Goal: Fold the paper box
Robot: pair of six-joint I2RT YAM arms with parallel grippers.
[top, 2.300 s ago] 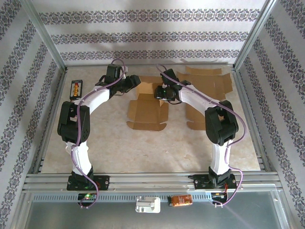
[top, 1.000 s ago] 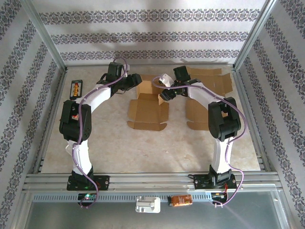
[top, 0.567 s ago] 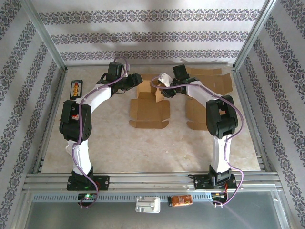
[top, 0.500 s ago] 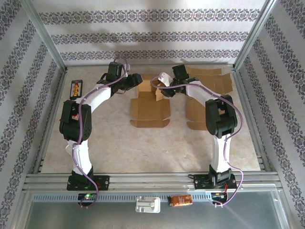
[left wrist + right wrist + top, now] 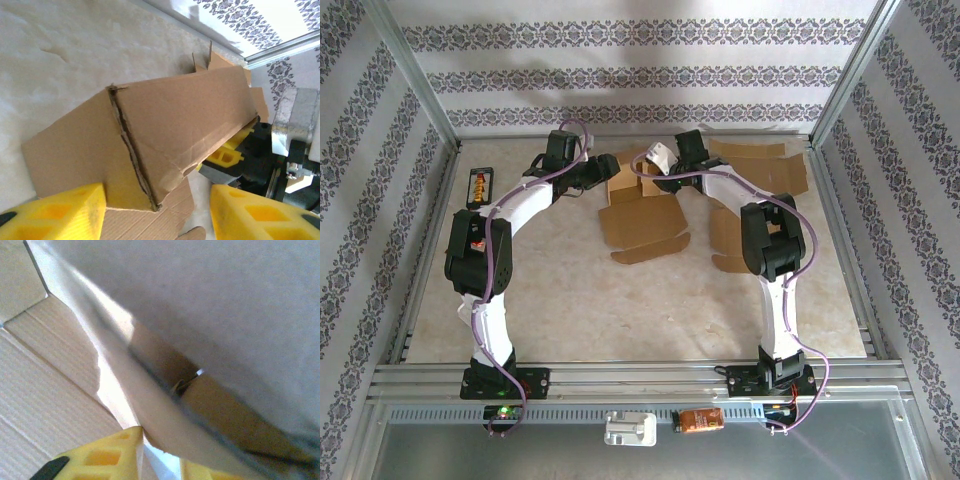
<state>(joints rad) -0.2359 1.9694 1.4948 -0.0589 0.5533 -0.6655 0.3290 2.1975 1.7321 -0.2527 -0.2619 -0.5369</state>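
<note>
The paper box (image 5: 642, 225) lies half-folded on the table (image 5: 570, 290), its far wall raised and its near flaps still flat. At the left end of that wall, the left gripper (image 5: 155, 192) is released, with its yellow fingers (image 5: 60, 212) wide apart and the box's cardboard still between them. At the wall's right end, the right gripper (image 5: 160, 447) has its fingers close on either side of a flap's edge; I cannot tell whether they pinch it. A flat cardboard sheet (image 5: 760, 170) lies just to the right of the box.

Paper box (image 5: 645, 228) on table (image 5: 620, 305)
</note>
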